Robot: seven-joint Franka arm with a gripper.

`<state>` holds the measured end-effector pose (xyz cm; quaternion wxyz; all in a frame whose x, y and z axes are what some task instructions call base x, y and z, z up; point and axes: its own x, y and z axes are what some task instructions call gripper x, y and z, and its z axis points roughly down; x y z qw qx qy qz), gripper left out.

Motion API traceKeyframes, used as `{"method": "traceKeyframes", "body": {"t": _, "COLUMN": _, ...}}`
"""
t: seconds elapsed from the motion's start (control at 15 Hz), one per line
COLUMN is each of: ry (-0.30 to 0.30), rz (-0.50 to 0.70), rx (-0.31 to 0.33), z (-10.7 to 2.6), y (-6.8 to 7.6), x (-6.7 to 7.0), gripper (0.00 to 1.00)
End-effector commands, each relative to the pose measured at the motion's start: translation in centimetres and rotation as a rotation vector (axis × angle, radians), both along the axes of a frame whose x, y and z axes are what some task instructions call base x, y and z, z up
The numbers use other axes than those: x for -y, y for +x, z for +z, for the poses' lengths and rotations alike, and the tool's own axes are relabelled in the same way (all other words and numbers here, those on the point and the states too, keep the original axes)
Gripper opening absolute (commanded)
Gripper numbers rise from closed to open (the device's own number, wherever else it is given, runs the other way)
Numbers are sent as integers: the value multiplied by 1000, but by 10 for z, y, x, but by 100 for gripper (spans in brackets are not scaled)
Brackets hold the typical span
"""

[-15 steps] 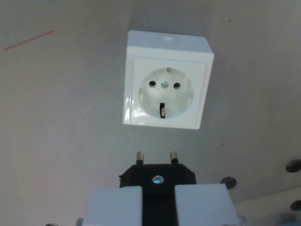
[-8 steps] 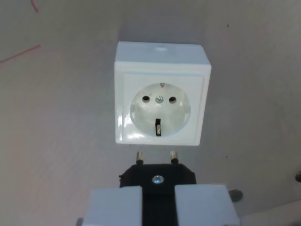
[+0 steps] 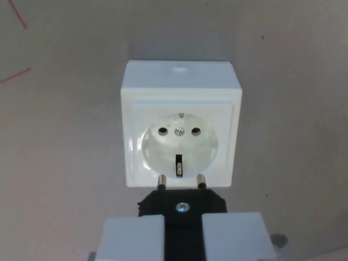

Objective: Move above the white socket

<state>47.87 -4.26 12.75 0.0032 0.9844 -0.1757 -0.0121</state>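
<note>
The white socket (image 3: 180,125) sits on the grey table, a square box with a round recess, two pin holes and a centre screw. My gripper (image 3: 182,228) is at the bottom of the wrist view, its two pale fingers (image 3: 130,239) shut on a black plug (image 3: 182,205). The plug's two metal pins (image 3: 180,180) point toward the socket and their tips overlap the socket's near edge in the picture.
Grey tabletop (image 3: 65,163) surrounds the socket. Red line marks (image 3: 15,76) lie at the wrist view's upper left. A dark round spot (image 3: 278,239) shows at the lower right.
The camera has moved toward the socket: it has grown larger and slid down the picture until the plug's pins reach its near edge. The plug stays held.
</note>
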Motion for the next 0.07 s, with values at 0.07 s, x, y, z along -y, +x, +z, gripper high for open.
{"method": "traceKeyframes", "body": {"t": 0.07, "ry": 23, "rz": -40, "rx": 99, "z": -7, "y": -4, "x": 3, "gripper": 0}}
